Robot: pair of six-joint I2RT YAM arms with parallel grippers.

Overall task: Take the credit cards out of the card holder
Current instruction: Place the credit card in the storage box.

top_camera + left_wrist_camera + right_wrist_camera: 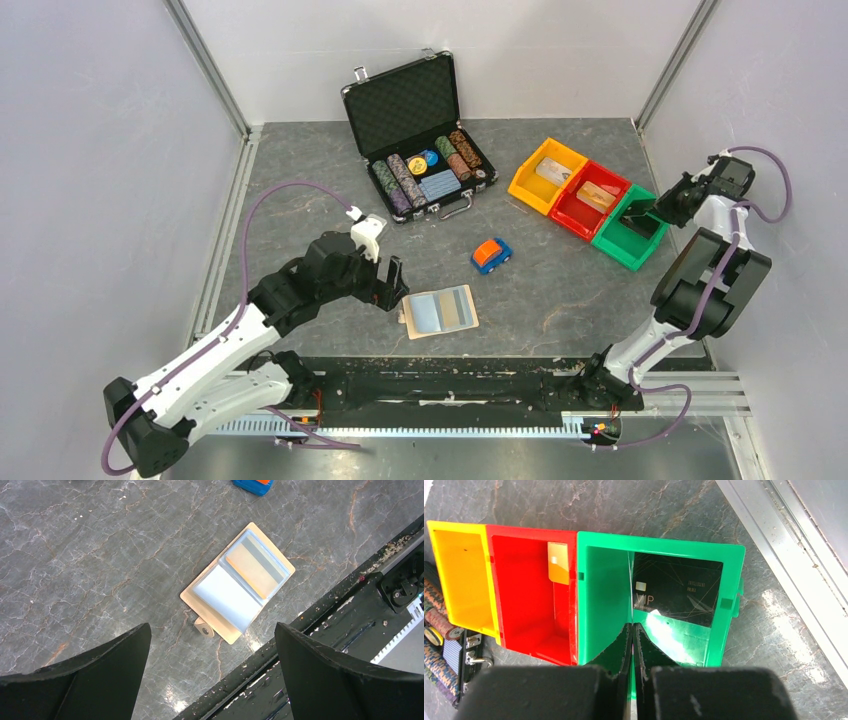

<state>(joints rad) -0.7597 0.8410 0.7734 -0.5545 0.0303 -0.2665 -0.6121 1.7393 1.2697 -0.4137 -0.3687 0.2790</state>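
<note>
A: Where's the holder point(440, 312)?
B: Lower centre, lying open. The left claw point(392, 284) hangs just left of it, jaws wide, holding nothing.
A: And the right claw point(632, 628)?
B: Pinched shut over the green bin point(659, 544), upper right.
A: Progress?
B: Partway, I'd say. A dark card point(676, 595) lies in that bin, and a tan card point(254, 569) sits in the holder.

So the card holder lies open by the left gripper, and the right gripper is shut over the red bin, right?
No: the right gripper is shut over the green bin, not the red one; the right wrist view shows it. The rest is correct.
</note>
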